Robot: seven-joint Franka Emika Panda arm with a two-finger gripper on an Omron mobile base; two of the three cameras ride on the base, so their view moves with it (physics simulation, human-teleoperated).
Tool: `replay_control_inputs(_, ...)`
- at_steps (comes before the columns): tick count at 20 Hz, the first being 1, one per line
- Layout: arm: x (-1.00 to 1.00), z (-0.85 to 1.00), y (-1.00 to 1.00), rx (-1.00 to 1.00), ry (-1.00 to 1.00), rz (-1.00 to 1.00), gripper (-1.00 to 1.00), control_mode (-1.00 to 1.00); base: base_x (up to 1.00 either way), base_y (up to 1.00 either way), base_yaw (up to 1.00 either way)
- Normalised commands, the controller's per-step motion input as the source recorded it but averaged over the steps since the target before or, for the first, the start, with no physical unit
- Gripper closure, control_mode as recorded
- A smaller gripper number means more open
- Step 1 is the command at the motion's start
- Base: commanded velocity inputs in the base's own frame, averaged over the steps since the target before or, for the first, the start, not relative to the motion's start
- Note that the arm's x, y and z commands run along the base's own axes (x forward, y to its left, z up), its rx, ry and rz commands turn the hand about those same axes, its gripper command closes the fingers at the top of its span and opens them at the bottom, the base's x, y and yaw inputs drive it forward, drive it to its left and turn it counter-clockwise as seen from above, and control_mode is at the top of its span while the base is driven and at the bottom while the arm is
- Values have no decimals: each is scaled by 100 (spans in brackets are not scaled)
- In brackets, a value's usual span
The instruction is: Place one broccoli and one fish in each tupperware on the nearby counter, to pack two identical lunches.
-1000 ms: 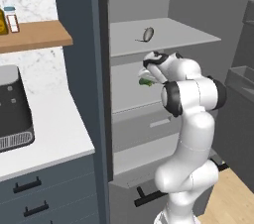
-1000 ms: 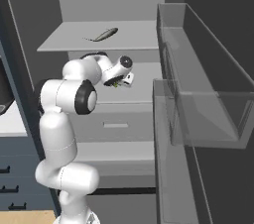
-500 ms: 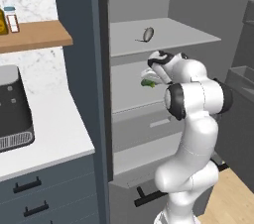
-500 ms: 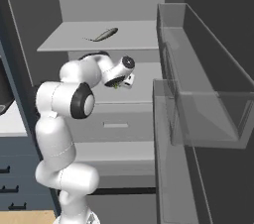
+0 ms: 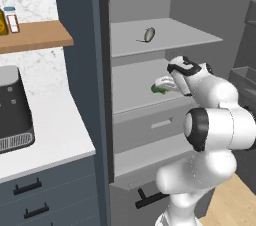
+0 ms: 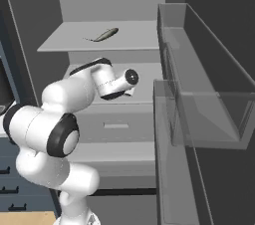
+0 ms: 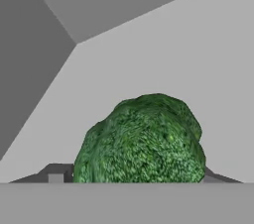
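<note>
A green broccoli sits between my gripper's two dark fingertips, which press on its sides. From the left base, the broccoli hangs in the gripper just above the fridge's middle shelf. A grey fish lies on the top shelf, also seen as the fish from the right base. The white speckled counter lies left of the fridge. The tupperware is out of view.
A dark toaster-like box stands on the counter under a wooden shelf with bottles. The open fridge door with clear bins juts out on the right. A grey drawer sits below the middle shelf.
The hand has shifted a little to the right and down in the left base view, and the broccoli has moved with it. The fish has not moved.
</note>
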Motion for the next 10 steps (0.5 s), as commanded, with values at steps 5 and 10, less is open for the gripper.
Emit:
replay_control_inputs(5,-79,64,-13,-6,9,10,100,-100,0,0,0)
replay_control_inputs(10,-35,67,16,-22,34,5,100,-100,0,0,0)
